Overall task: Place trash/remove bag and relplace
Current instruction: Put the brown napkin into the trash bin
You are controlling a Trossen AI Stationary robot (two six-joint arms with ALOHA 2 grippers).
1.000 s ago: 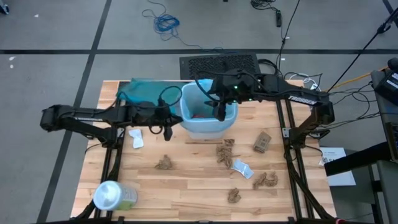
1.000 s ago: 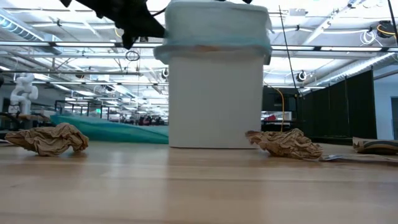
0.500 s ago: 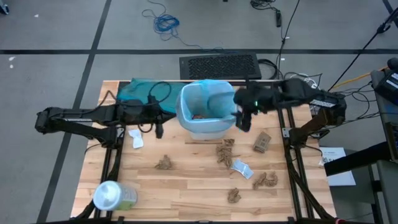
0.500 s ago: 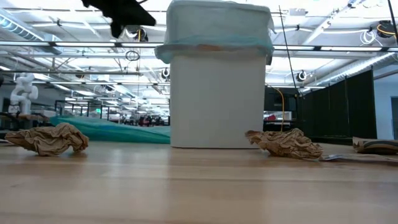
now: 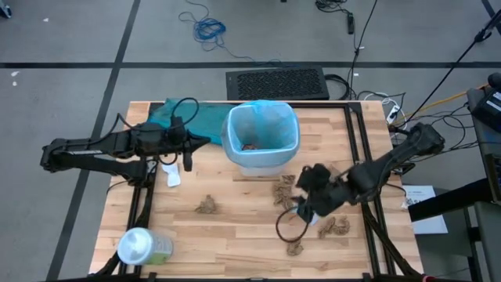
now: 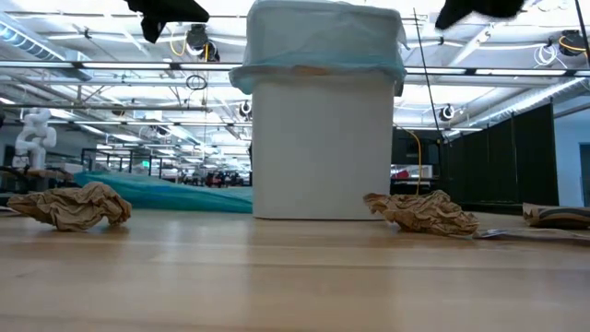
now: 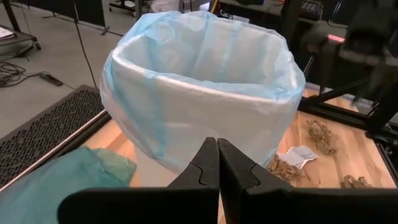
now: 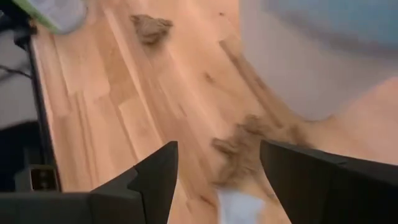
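The white bin (image 5: 262,149) stands at the table's far middle, lined with the light-blue bag (image 7: 199,81), whose rim is folded over the bin's edge. Some trash (image 5: 250,146) lies inside. More trash lies on the table: brown wads (image 5: 206,205), (image 5: 283,188), (image 5: 337,227) and white scraps (image 5: 172,174). My left gripper (image 5: 188,160) is shut and hangs left of the bin, touching nothing. Near and right of the bin, my right gripper (image 8: 217,168) is open above a brown wad (image 8: 239,149) and a white scrap (image 8: 233,208).
A teal-green bag (image 5: 196,117) lies flat at the far left, beside the bin. A pale-green container with a white lid (image 5: 141,247) stands at the near left corner. Another wad (image 5: 295,247) lies near the front edge. Bare wood shows in the near middle.
My right gripper has left the bin's mouth, swung toward the table's near right and come down over the wads, rolling its wrist. My left gripper has drawn back from the bin toward the left edge and risen a little, staying shut.
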